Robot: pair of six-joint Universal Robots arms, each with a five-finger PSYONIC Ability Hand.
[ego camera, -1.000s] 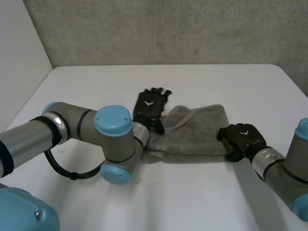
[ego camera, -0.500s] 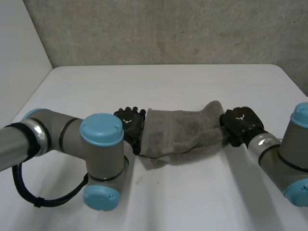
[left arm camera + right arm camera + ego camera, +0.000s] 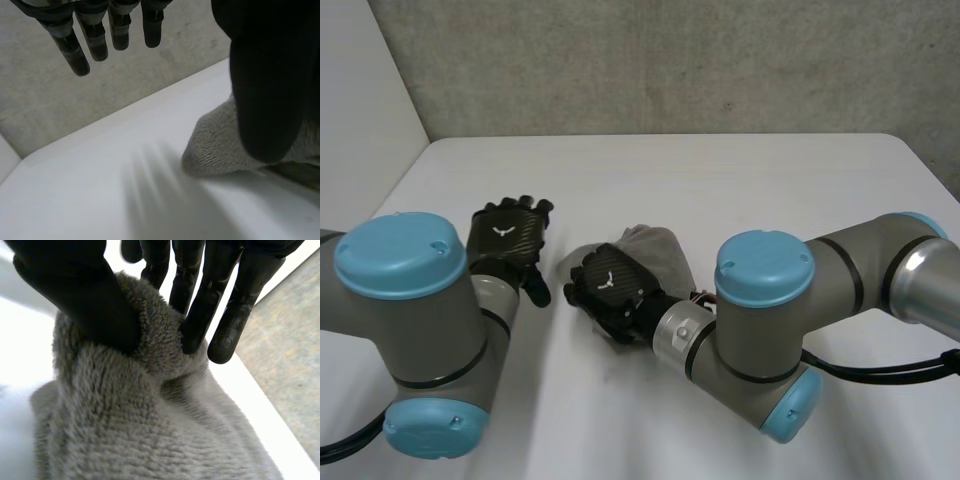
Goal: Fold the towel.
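Note:
The grey towel (image 3: 658, 250) lies bunched in a small heap at the middle of the white table (image 3: 740, 180). My right hand (image 3: 605, 283) has reached across to the heap's left side. In the right wrist view its thumb (image 3: 90, 295) and fingers pinch a raised fold of the towel (image 3: 150, 430). My left hand (image 3: 507, 236) hovers to the left of the heap, apart from it, with straight, spread fingers. In the left wrist view the left hand (image 3: 270, 75) holds nothing, and a rounded end of the towel (image 3: 212, 150) lies on the table beside its thumb.
My right arm stretches over the table to the right of the towel. My left arm stands at the near left. A grey wall (image 3: 670, 60) runs behind the table's far edge.
My right hand has carried the towel's right end leftward over the rest, bunching it into a heap. My left hand has let go and drawn back to the left.

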